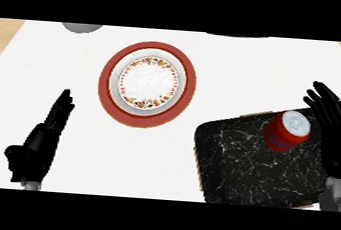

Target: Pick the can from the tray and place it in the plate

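We see the red can point(287, 131) sitting on the black tray point(244, 167), near the tray's far right corner, at the tabletop's point(243, 67) near right. Our right hand point(336, 123) is just beside the can, fingers straight, not curled round it. The plate point(109, 82) lies well apart, toward the far middle. Our left hand point(42, 138) rests open near the left edge.

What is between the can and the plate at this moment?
In the head view, only a strip of the black tray and bare white counter separate the can from the plate.
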Robot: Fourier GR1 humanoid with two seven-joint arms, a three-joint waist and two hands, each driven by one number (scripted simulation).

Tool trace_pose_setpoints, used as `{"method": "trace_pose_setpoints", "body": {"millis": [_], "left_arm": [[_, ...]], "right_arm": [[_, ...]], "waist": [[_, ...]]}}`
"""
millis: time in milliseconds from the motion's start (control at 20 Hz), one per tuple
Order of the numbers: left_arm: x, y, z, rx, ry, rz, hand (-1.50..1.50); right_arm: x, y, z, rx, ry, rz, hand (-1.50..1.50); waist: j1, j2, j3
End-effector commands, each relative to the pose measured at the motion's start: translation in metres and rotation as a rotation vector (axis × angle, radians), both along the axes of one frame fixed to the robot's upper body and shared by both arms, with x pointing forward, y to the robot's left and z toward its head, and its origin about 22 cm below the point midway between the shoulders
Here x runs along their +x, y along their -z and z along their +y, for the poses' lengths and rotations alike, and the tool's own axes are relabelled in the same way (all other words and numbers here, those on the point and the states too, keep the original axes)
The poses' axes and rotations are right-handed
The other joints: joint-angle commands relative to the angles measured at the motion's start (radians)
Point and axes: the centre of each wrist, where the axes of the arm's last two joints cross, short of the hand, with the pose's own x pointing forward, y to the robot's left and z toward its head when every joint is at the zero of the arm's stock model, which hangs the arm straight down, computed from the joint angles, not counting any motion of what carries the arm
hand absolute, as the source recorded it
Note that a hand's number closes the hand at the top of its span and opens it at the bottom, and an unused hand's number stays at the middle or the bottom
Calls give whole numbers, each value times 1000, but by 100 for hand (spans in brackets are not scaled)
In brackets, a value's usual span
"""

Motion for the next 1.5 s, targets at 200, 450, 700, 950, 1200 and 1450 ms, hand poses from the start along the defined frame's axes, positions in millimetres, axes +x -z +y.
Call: {"method": "trace_pose_setpoints", "body": {"millis": [200,450,700,950,1200,1450], "left_arm": [[31,-45,-13,26,137,-190,0],[47,-66,-7,-2,144,-207,0],[59,-69,22,-17,153,-198,0],[64,-79,15,-12,131,-185,0],[64,-82,28,-7,145,-202,0],[71,-98,16,2,150,-202,0]], "right_arm": [[-1,-37,115,-30,-1015,-119,150],[-14,-49,102,-731,-1197,-154,150],[-23,32,74,-224,-1173,-147,-150],[-8,3,36,-152,-1147,-296,-150],[13,-67,3,-382,-1113,-322,-150],[21,-122,-4,-819,-1086,-155,-150]], "waist": [[103,-5,-13],[20,-5,-16],[0,4,-13],[-3,-2,-14],[-2,-3,-15],[4,-6,-16]]}}
